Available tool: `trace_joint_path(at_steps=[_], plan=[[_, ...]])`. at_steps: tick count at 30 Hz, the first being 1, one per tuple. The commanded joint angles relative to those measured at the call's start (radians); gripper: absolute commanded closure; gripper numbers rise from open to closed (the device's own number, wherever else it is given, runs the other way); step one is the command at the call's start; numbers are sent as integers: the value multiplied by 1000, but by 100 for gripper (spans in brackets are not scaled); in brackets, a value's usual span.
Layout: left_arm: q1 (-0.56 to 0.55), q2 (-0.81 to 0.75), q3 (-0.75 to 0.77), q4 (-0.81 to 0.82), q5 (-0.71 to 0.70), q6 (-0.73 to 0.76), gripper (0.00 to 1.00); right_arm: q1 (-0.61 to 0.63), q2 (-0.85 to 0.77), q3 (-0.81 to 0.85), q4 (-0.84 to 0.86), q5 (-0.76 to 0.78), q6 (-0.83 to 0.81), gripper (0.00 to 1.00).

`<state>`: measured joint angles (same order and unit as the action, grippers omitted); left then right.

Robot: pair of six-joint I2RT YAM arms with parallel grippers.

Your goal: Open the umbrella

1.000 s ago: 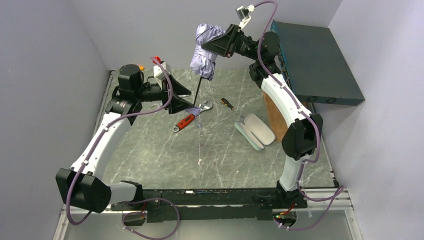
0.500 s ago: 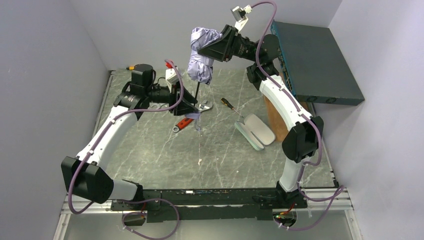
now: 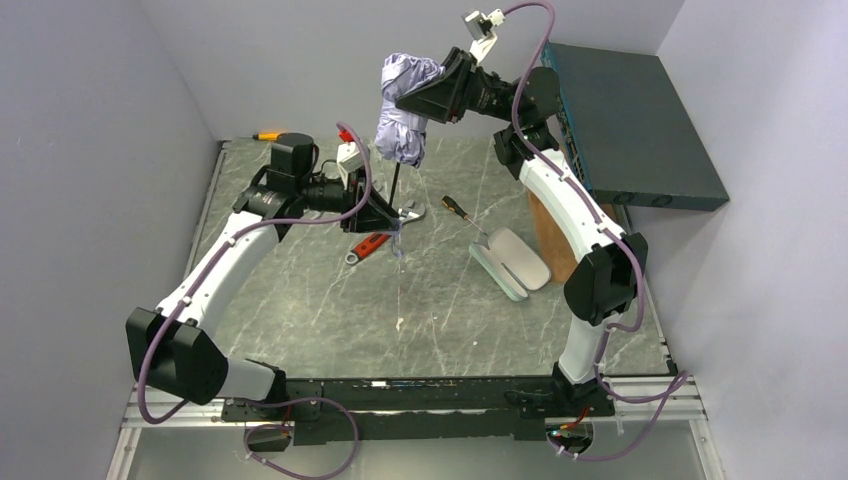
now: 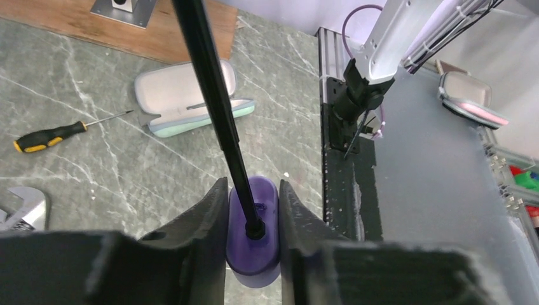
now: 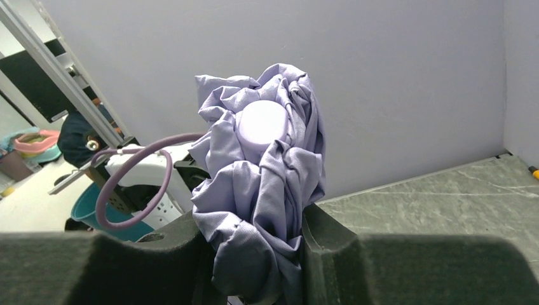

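The umbrella (image 3: 403, 110) hangs folded above the table, its lavender fabric bunched at the top and its thin black shaft (image 3: 397, 185) running down. My right gripper (image 3: 404, 100) is shut on the bunched fabric (image 5: 260, 165); a pale round cap (image 5: 262, 124) shows at the tip. My left gripper (image 3: 395, 222) sits at the shaft's lower end. In the left wrist view both of its fingers press the sides of the small lavender handle (image 4: 264, 254), with the shaft (image 4: 210, 82) rising from it.
A mint-green glasses case (image 3: 512, 260) lies open right of centre. Near it lie a black-and-yellow screwdriver (image 3: 455, 207) and a silver wrench (image 3: 410, 212) with a red handle (image 3: 372, 243). A dark blue box (image 3: 630, 120) on a wooden block (image 3: 545, 235) stands at the back right.
My left gripper moved right to the umbrella's handle and closed its fingers onto it. The right gripper shifted slightly left with the fabric.
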<state>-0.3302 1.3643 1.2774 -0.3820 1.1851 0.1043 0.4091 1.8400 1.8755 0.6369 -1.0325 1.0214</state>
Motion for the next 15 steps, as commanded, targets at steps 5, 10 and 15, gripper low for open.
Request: trace_joint_path(at_steps=[5, 10, 15], plan=[[-7, 9, -26, -72, -2, 92, 100, -16, -11, 165, 13, 34, -62, 100], [-19, 21, -206, -244, -34, 345, 100, -93, 145, 528, -57, 84, -62, 100], [-18, 101, -359, -341, -100, 534, 100, -152, 142, 630, -74, 170, -113, 100]])
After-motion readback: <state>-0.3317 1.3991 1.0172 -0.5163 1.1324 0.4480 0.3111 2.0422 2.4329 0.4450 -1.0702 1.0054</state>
